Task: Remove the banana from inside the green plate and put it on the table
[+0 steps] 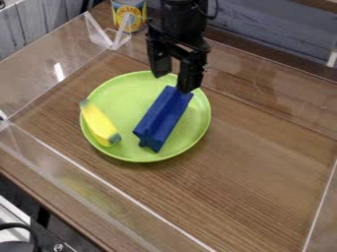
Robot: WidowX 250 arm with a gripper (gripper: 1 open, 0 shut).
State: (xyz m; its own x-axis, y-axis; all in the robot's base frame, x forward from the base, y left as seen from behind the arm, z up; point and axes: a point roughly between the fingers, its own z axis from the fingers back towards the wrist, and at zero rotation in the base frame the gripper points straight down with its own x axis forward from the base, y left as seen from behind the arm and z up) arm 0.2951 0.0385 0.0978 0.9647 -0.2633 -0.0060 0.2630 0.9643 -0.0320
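The banana point(99, 124), short and yellow with a greenish-grey tip, lies on the left side of the green plate point(126, 94), near its rim. A long blue block point(165, 115) lies inside the same plate, to the banana's right. My black gripper point(175, 74) hangs open over the plate's far edge, just above the block's far end, and nothing sits between its fingers. It is well to the right of and behind the banana. The plate rests on the brown wood-grain table point(263, 148).
Clear acrylic walls point(39, 59) ring the tabletop. A yellow and white container point(128, 16) stands beyond the far wall. Bare wood stretches right of and in front of the plate.
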